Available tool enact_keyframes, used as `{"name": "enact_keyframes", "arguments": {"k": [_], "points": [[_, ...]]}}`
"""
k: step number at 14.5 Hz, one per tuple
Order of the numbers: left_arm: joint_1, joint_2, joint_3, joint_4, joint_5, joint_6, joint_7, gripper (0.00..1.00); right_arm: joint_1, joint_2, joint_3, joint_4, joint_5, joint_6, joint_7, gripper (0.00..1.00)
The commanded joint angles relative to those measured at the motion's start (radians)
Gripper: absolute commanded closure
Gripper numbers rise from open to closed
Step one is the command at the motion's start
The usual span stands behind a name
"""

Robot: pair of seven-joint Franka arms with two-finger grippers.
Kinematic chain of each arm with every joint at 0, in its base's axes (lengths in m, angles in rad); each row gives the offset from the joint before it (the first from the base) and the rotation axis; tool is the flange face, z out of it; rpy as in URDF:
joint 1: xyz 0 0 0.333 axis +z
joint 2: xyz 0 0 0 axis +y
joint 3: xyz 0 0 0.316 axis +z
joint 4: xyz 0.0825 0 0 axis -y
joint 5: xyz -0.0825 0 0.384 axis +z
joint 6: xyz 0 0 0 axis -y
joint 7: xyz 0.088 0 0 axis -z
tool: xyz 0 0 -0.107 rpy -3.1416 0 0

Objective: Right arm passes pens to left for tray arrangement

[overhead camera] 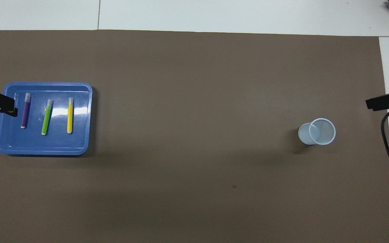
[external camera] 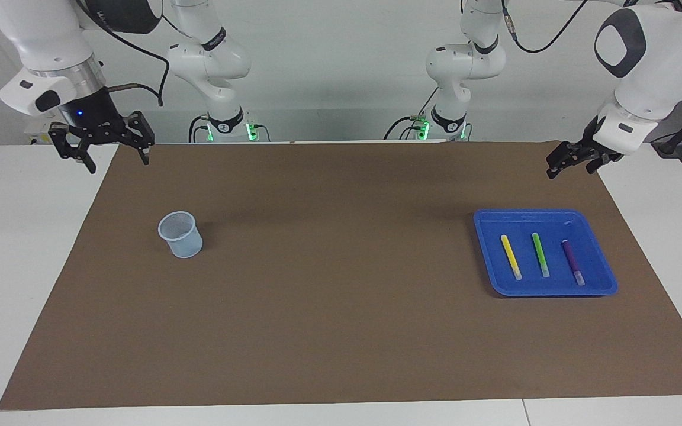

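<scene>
Facing view: blue tray (external camera: pixel 598 260) lying flat on the brown mat (external camera: pixel 329 307) of the counter (external camera: pixel 15 236), toward the left arm's end. Inside it, side by side and apart, three pens: yellow pen (external camera: pixel 511 256), green pen (external camera: pixel 540 254), purple pen (external camera: pixel 573 261). Small pale cup (external camera: pixel 180 235) standing upright toward the right arm's end, well apart from the tray. Right hand (external camera: pixel 117 158) up in the air over the mat's corner, fingers spread wide, holding nothing. Left hand (external camera: pixel 569 164) raised over the mat edge, near the tray; fingers are apart.

Overhead view: tray (overhead camera: pixel 42 148) with purple pen (overhead camera: pixel 25 110), green pen (overhead camera: pixel 46 116), yellow pen (overhead camera: pixel 70 115) parallel. Left hand (overhead camera: pixel 10 108) covering the tray's rim. Cup (overhead camera: pixel 317 132) beside the right hand (overhead camera: pixel 371 103).
</scene>
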Motion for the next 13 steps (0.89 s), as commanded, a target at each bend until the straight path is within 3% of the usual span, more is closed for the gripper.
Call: {"name": "enact_keyframes", "arguments": {"k": [1,5,13], "points": [[-0.028,-0.007,0.031,0.019,-0.02,-0.021,-0.012,0.0,-0.002,-0.003,0.005,0.012,0.003,-0.025,0.022,0.0],[-0.031,-0.039,0.04,-0.002,-0.015,-0.058,-0.025,0.0,-0.002,-0.003,0.005,0.012,0.002,-0.025,0.022,0.0],[-0.037,-0.093,0.04,-0.114,-0.015,-0.001,-0.027,0.0,-0.002,-0.003,0.005,0.014,0.003,-0.031,0.022,0.0]]}}
